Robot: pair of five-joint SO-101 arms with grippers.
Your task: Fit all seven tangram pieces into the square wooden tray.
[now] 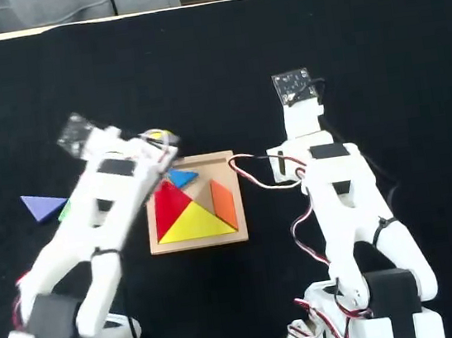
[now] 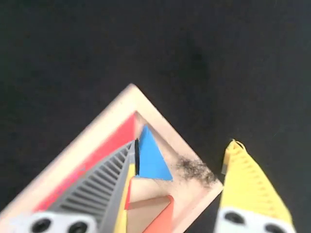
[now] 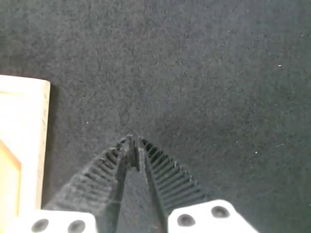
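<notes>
**Blue triangle being seated in the tray corner, loose pieces yet to fetch**

The left fingers (image 2: 185,145) are spread wide and hold nothing. The grey finger (image 2: 104,179) is down inside the wooden tray (image 2: 112,114), its tip touching one edge of the blue triangle (image 2: 151,162). The yellow finger (image 2: 250,184) hangs outside the wall, so the tray's corner sits between the two. The blue triangle lies flat on the tray floor just beyond the grey tip. The red piece (image 2: 109,141) runs alongside that finger, and the orange piece (image 2: 158,213) is just behind the triangle.

I judge this to be the settling of the fourth piece. The next move calls for lifting the fingers clear of the wall without dragging the triangle, then going for a loose piece.

The right fingers (image 3: 132,143) are closed tip to tip on nothing, over bare bench (image 3: 218,73), with the tray's side just beside them.

The high view takes in more. The yellow triangle (image 1: 195,221) fills the part of the tray farthest from the left fingers. Well away from those fingers, on the side opposite the tray, lies a purple triangle (image 1: 42,206). A green piece (image 1: 65,213) is close against it, partly under the arm. The fingertip contact is plain from the left wrist view, where the high view has the arm in the way.
</notes>
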